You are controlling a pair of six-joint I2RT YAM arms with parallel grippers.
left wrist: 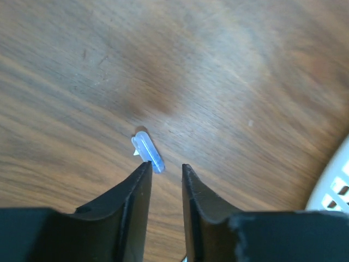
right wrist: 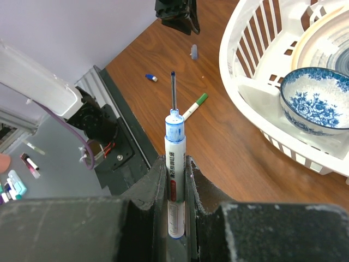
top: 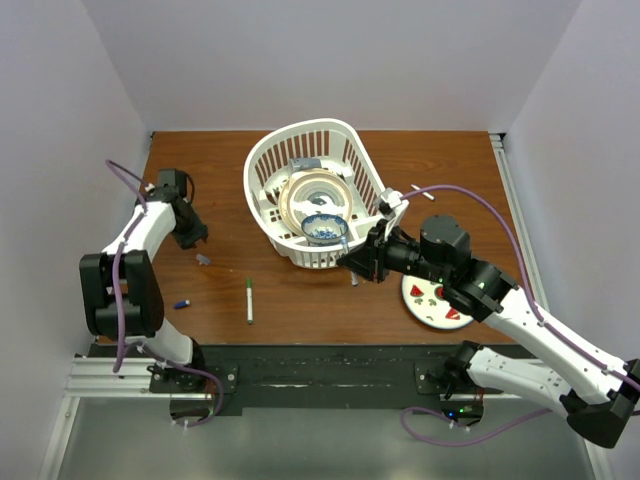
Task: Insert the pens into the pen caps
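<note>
White pen (right wrist: pixel 175 180) between right fingers (right wrist: pixel 148 188); translucent tubular cap (left wrist: pixel 148 153) near left fingers (left wrist: pixel 133 196).

free: bare table (top: pixel 300 315) at lower middle | in the way: big white basket (top: pixel 300 140) at top middle, plate (top: pixel 433 310) at lower right | small: pen (top: pixel 249 300), blue cap (top: pixel 181 303) lower left

Two white-and-black arms (top: pixel 530 320), purple cables (top: pixel 460 188), black tools (left wrist: pixel 166 166)
</note>
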